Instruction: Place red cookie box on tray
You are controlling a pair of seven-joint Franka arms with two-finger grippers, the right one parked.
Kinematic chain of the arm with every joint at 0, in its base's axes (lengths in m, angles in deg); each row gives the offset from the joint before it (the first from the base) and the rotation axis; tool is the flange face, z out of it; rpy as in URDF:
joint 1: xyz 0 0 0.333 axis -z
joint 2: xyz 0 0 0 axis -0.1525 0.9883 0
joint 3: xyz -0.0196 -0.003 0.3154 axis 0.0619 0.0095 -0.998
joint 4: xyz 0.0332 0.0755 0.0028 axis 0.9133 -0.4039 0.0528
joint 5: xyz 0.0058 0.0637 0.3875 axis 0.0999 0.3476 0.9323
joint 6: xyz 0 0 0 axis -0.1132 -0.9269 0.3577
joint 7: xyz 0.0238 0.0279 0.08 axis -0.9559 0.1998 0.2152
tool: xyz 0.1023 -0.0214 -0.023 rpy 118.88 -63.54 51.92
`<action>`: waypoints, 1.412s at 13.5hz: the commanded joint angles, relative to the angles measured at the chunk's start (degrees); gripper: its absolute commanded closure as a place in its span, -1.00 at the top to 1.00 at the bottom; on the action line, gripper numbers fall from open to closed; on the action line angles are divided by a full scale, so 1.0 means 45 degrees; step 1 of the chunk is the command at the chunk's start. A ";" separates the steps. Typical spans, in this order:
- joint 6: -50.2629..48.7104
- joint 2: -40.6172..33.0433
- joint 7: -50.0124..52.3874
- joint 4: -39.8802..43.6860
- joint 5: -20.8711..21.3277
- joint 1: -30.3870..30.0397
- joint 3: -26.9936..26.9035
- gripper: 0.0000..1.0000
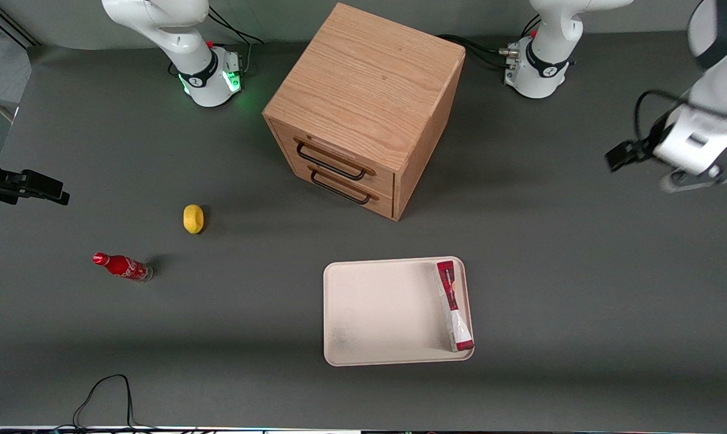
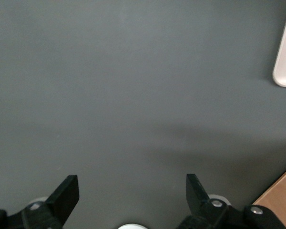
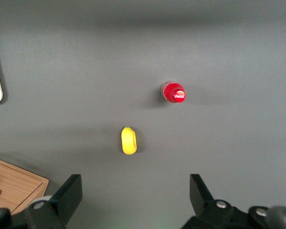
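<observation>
The red cookie box point(image 1: 454, 304) lies inside the tray point(image 1: 375, 307), along the rim nearest the working arm's end of the table, its long axis running from about 12 to 5 o'clock in the front view, grey-white end nearest the front camera. The left gripper point(image 2: 132, 193) hangs above bare table point(image 1: 580, 289), well apart from the tray at roughly its 2 o'clock, fingers point(image 2: 66, 193) spread wide and holding nothing. A wooden drawer cabinet point(image 1: 366, 108) stands at the tray's 12 o'clock.
</observation>
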 commanded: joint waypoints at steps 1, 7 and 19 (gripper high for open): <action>-0.0923 -0.0200 -0.0792 0.0800 -0.0156 0.0192 -0.0465 1.00; -0.1785 0.1478 -0.0637 0.3010 -0.0154 0.0667 -0.1386 1.00; -0.1981 0.1930 -0.0579 0.3910 -0.0156 0.1618 -0.1990 1.00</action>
